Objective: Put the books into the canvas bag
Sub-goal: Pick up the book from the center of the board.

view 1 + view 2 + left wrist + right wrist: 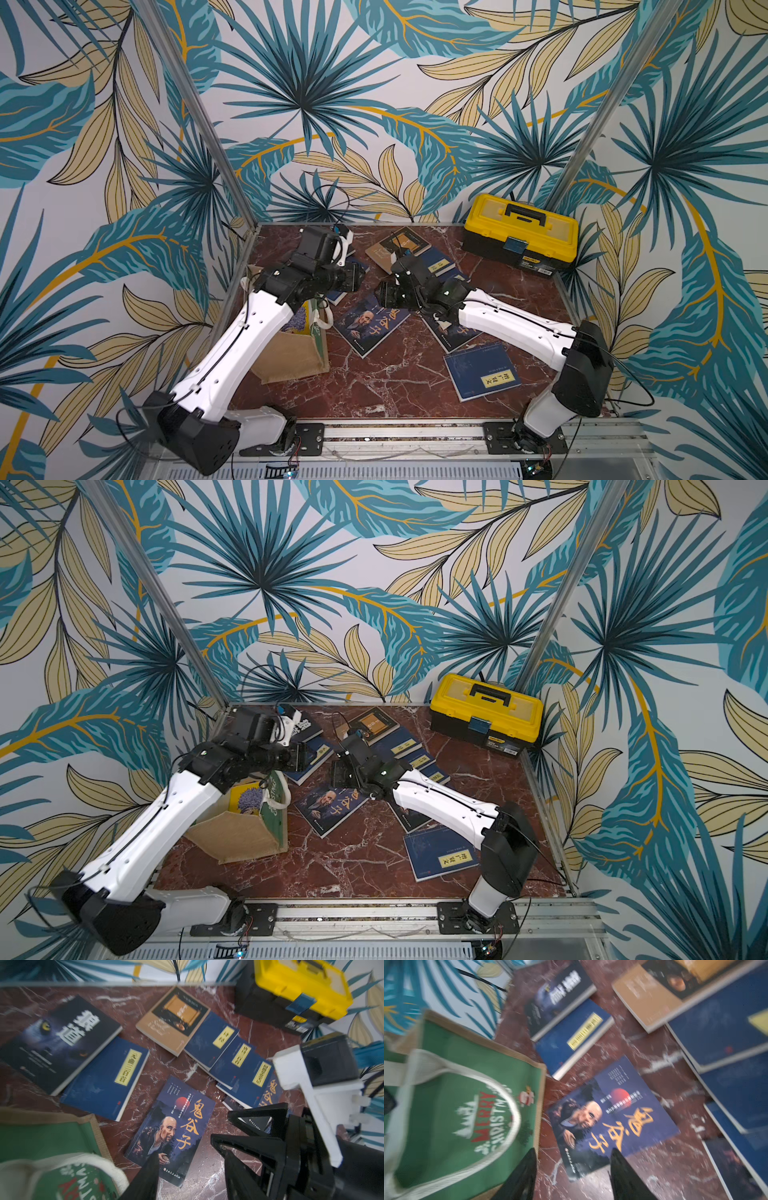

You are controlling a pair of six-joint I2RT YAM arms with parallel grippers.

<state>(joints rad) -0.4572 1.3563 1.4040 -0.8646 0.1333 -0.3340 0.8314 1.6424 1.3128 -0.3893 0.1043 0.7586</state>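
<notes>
The bag [291, 361] stands at the left side of the table [395, 386], with a yellow book [245, 802] upright inside it. Just past its far corner, the left gripper [306, 759] hangs with its jaws partly apart and nothing between them. The right gripper [572, 1154], likewise half open and empty, hovers over a blue book [370, 324] bearing a bald man's portrait. More books [234, 1053] lie scattered behind it, near a toolbox [521, 232] in the far right corner.
</notes>
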